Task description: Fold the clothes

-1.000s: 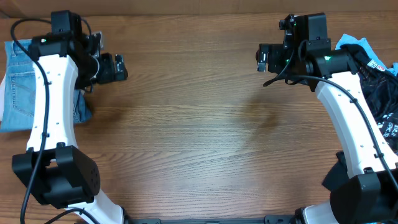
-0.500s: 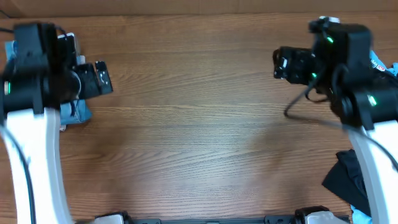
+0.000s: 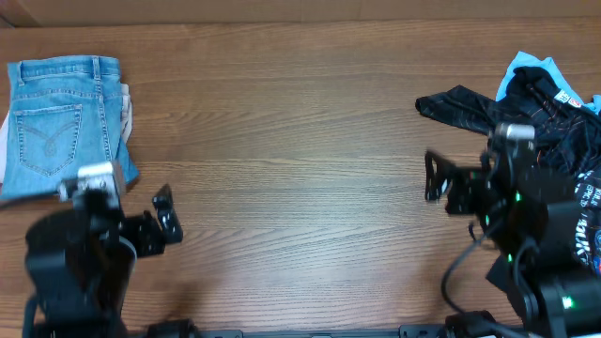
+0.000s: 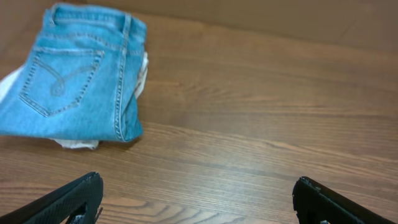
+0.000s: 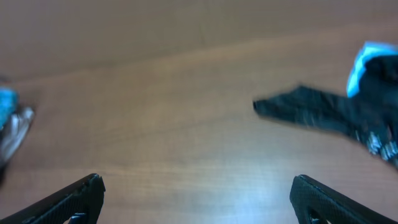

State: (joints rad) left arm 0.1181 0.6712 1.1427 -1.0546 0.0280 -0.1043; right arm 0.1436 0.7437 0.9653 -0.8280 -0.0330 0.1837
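Note:
The light-blue jeans [image 3: 61, 122] lie folded in a neat stack at the table's far left, a stitched back pocket facing up. The left wrist view shows the jeans [image 4: 74, 81] well ahead and to the left. My left gripper [image 3: 169, 218] hangs open near the front left, apart from the stack, with nothing between its fingers [image 4: 74, 196]. On the right, my right gripper [image 3: 434, 178] is open and empty too, short of a crumpled black printed jersey [image 3: 526, 103]. The right wrist view is blurred, and my right gripper [image 5: 196, 193] holds only bare wood between its jaws.
A pale beige garment [image 3: 128, 105] peeks out from under the jeans, and shows in the left wrist view as a light edge [image 4: 78, 143]. The jersey [image 5: 323, 112] has a light-blue cloth under it. Bare wooden tabletop [image 3: 300, 169] spans the middle.
Both arms have pulled back from the far side toward the table's near edge, uncovering the folded jeans and the jersey. Both grippers stayed open.

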